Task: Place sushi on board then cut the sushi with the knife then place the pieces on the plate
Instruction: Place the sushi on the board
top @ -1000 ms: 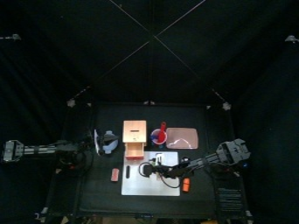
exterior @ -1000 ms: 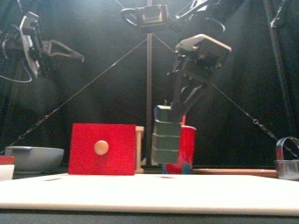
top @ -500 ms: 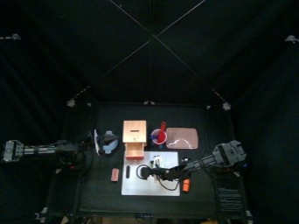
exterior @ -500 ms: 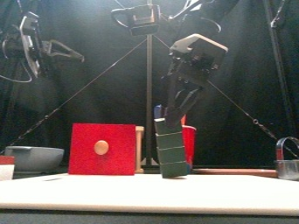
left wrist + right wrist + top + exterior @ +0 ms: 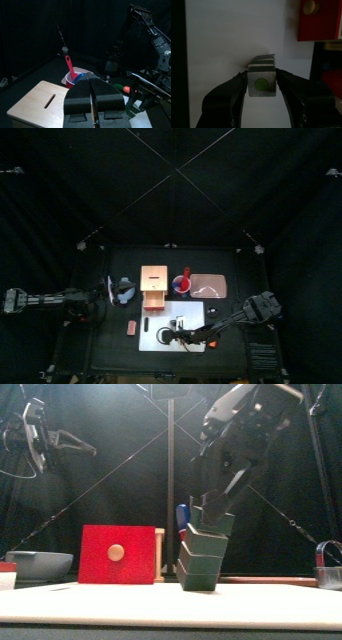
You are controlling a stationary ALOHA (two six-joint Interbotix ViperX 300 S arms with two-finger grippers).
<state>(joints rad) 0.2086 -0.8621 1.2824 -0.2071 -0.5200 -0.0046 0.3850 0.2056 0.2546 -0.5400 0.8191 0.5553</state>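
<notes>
Dim scene; overhead light glares off the white board (image 5: 189,310)

I see the sushi roll (image 5: 203,556) as smooth, matt dark green blocks, like moulded plastic. The cutting board (image 5: 80,606) beneath it looks smooth and white with a soft sheen. The box (image 5: 41,104) shows pale bare wood, and its drawer front (image 5: 116,554) is flat red paint. The right gripper (image 5: 262,84) looks like dull black plastic.

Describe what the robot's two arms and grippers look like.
The left arm and right arm are jointed, dark with grey housings. The left gripper has two broad, flat black jaws; the right gripper has two rounded black ones.
</notes>
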